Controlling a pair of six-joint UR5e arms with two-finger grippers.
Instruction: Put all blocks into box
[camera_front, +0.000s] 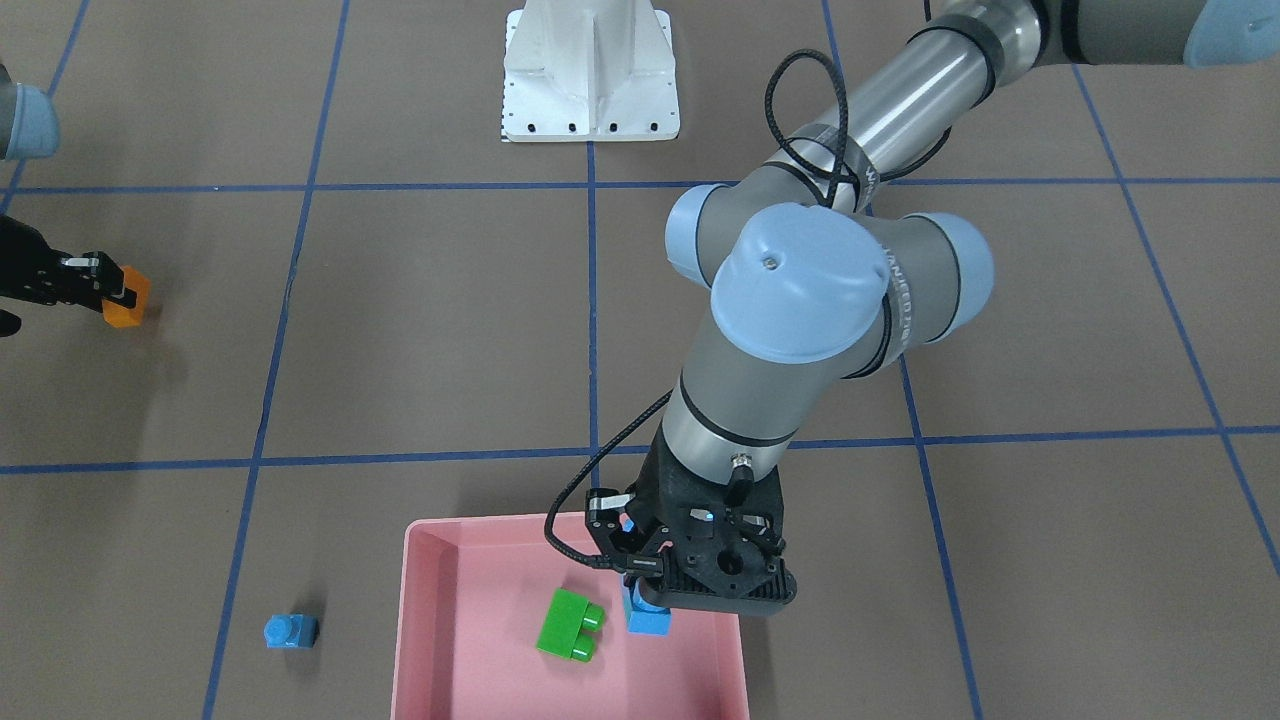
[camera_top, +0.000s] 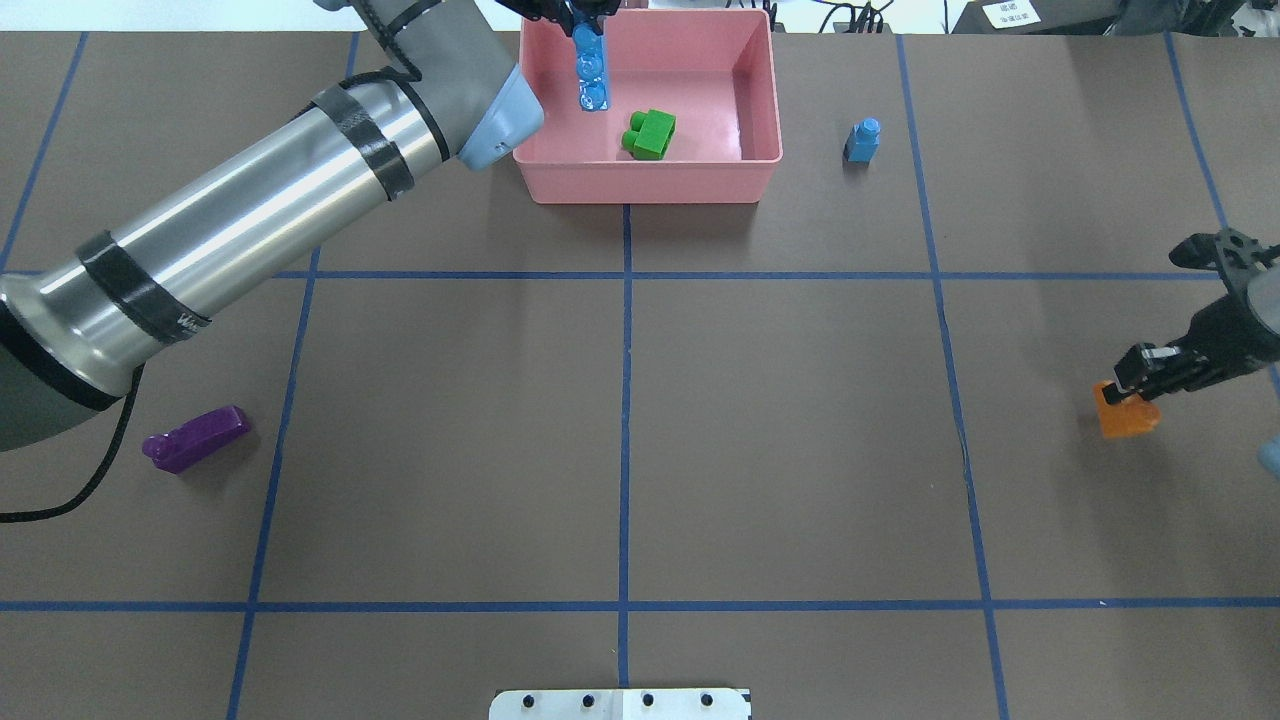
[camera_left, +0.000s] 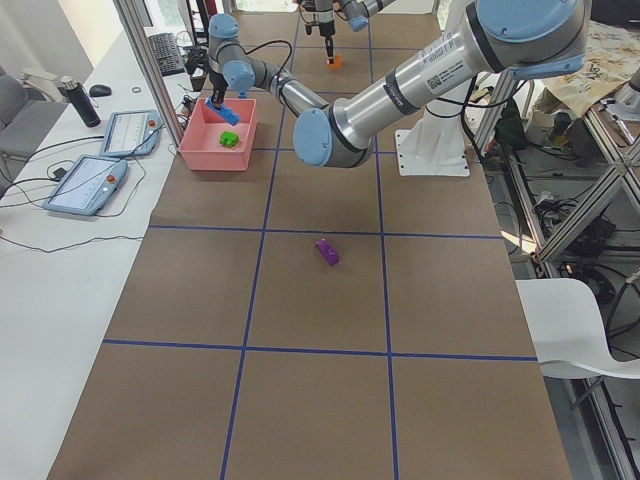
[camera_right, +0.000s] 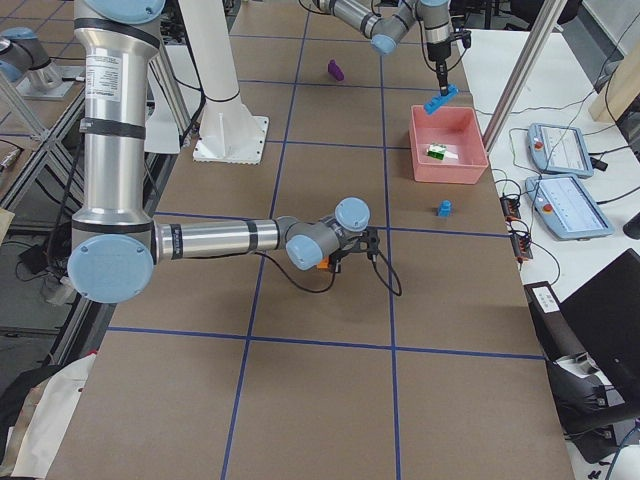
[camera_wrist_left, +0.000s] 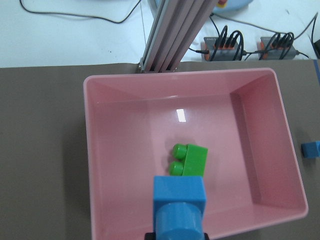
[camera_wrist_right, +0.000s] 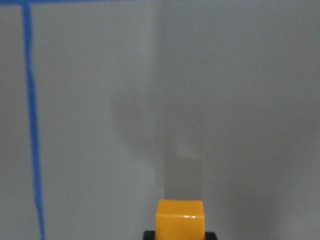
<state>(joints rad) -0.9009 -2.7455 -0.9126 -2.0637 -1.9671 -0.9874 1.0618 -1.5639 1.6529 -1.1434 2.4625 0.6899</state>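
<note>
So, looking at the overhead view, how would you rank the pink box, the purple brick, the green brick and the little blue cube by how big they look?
1. pink box, by far
2. purple brick, though it lies nearer the camera, so its lead over the green is unsure
3. green brick
4. little blue cube

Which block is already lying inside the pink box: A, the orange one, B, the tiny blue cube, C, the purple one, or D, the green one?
D: the green block lies on the floor of the pink box, with nothing gripping it.
</note>
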